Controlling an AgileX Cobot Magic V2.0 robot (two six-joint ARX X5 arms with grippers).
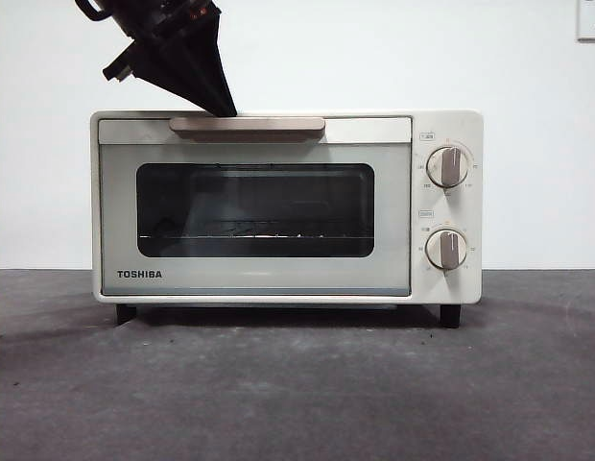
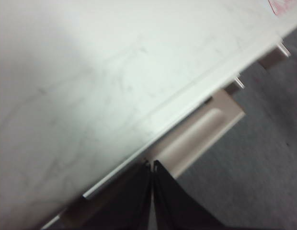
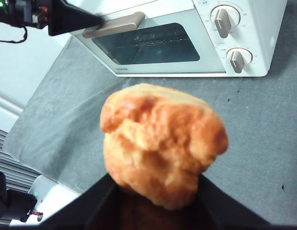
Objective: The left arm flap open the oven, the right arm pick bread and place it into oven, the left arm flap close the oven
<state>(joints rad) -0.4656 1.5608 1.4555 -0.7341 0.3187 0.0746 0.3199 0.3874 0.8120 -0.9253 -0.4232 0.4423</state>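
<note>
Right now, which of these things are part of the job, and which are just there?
Part of the job:
- oven, door shut
- its handle
- left gripper, jaws shut, tip at the handle
- bread, held by the right gripper

Just there:
- two knobs
- grey table mat
- wall socket

Plain white wall (image 1: 528, 77) behind, evenly lit. Wall socket (image 1: 591, 19) at far upper right, cut by the frame edge. Dark grey felt-like mat (image 1: 297, 384) covers the table, faint specks on it. Right wrist view: mat edge, pale floor (image 3: 14, 81) beyond.
</note>
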